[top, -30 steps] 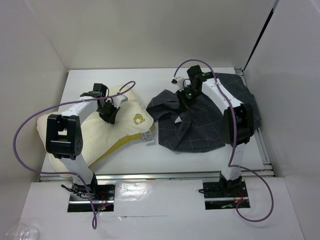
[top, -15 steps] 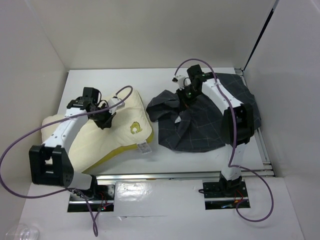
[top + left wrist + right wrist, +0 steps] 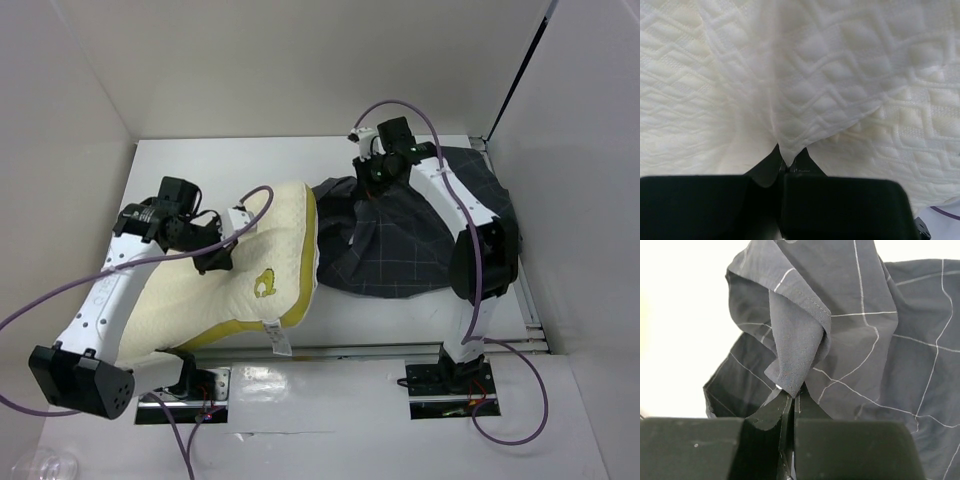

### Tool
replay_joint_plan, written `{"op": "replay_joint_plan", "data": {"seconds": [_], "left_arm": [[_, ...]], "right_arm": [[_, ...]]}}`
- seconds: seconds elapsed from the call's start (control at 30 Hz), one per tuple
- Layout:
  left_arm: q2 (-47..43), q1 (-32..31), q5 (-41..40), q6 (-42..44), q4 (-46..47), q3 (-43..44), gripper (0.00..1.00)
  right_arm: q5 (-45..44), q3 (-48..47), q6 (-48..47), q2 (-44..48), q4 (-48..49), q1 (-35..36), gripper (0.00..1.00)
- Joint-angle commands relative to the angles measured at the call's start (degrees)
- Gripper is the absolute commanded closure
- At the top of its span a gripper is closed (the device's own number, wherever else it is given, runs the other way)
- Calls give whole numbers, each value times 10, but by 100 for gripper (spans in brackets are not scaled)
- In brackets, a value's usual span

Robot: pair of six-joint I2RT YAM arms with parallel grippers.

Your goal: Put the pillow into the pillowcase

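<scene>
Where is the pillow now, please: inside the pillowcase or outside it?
Outside: the pillow shows bare beside the pillowcase, pinched by the left gripper, while the right gripper pinches the pillowcase.

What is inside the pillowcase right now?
The pillow sits outside the pillowcase, to its left, pinched by the left gripper. The right gripper pinches a fold of the case, and the bunched cloth hides its interior.

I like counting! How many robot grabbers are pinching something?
2. The left gripper pinches the pillow at left; the right gripper pinches the pillowcase at back right. None seem hidden.
</scene>
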State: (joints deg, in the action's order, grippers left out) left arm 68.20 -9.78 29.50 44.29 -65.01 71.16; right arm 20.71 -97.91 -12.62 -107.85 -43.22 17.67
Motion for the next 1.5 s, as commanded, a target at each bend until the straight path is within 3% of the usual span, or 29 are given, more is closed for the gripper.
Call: {"op": "replay_joint_plan", "data": {"seconds": [0.0,0.43,1.03,1.47], "left_arm": [[2,-22,47,21,-20,28,100],[160,-59,90,4,-15,77,100],[245,-139,78,-7,25,101,100],[313,-152,65,-18,60,144,100]], "right_arm": [[-2,-5,13,40,39,19,100],[-8,27,13,80,39,35,100],[-8,56,8,106,50,35,100],[39,86,2,138,31,35,100]]}}
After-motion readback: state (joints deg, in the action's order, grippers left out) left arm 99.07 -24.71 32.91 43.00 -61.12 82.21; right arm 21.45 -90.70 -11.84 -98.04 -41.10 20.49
